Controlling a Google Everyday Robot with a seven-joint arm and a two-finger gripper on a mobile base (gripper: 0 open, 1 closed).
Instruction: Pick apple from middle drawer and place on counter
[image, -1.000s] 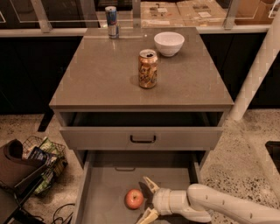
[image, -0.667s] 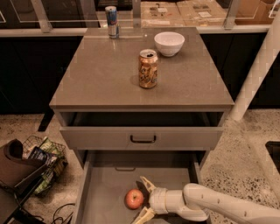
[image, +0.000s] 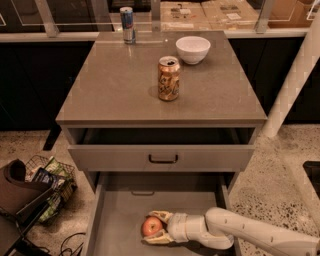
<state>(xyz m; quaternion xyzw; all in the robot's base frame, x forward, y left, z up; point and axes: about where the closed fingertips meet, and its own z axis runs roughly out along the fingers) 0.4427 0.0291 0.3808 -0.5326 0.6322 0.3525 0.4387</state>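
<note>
Camera view, one frame.

Apple (image: 151, 226): on the grey floor of the middle drawer (image: 119, 217), lower centre of frame, slightly left of the drawer's middle. Red with a paler orange patch facing up. Round, so no long axis to record; stem direction not discernible.

Hand (image: 153, 228): fingers apart, bracketing the apple, with one finger above it in frame and one below. Both lie close against it; firm contact cannot be confirmed. The white arm (image: 235, 234) enters from the lower right corner, its long axis running roughly leftward along the drawer floor.

Change against a moment ago: the hand then sat just right of the apple with its fingers spread wider. It has since advanced left, so the fingers now flank the fruit. Apple position unchanged.

Upper drawer (image: 210, 159): partly open above the middle drawer, dark bar handle at centre.

Tabletop (image: 110, 85): an orange-gold soda can (image: 168, 78) stands upright near centre, print not legible. A white bowl (image: 193, 49) sits behind it to the right. A slim blue-and-silver can (image: 128, 24) stands at the rear edge, lettering not legible.
</note>
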